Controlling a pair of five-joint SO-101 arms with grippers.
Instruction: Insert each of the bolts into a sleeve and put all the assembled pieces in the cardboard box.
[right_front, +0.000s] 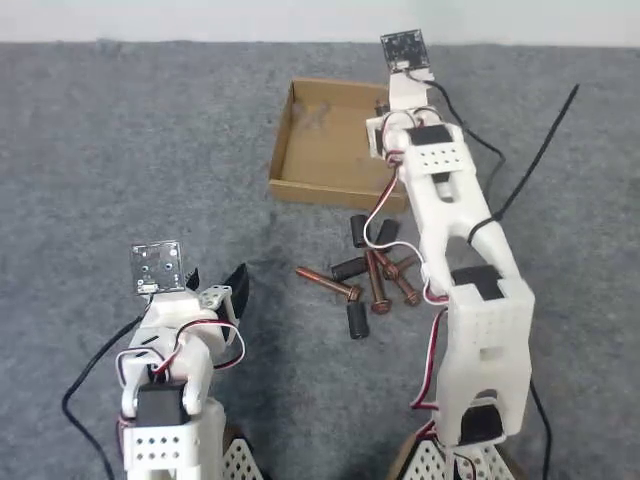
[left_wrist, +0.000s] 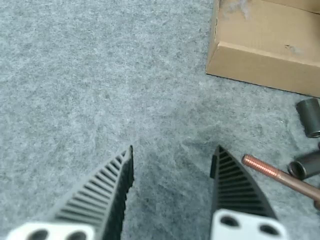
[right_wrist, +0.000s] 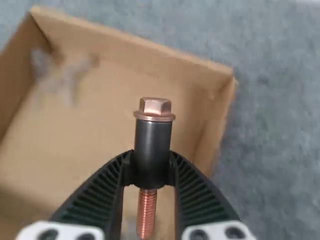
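Right gripper (right_wrist: 150, 160) closed on an assembled piece: its ribbed black fingers (right_wrist: 100, 195) clamp the dark sleeve (right_wrist: 152, 142) from both sides. A copper bolt (right_wrist: 154, 107) runs through this sleeve. Its hexagonal flanged head sits on the end farther from the wrist, and its threaded shank sticks out of the nearer end, between the fingers. The piece hangs over the floor of the cardboard box (right_wrist: 75, 130), inside the outline of its walls; whether it touches the floor cannot be told. In the high view the right arm stretches out over the same box (right_front: 320, 140), on the side nearest the arm's base.

Left gripper (left_wrist: 175, 150) wide open and holding nothing, its two fingers (left_wrist: 107, 192) spread over bare grey carpet (right_front: 120, 150). It hovers well apart from the box, off the box's front wall, with one box corner ahead of it.

Loose bolts (right_front: 325, 281) and loose sleeves (right_front: 357, 230) lie scattered on the carpet just outside the box's front wall, between the two arms. Two of the sleeves are near that wall and the others farther out. One bolt's threaded tip (left_wrist: 250, 161) lies near a left finger.
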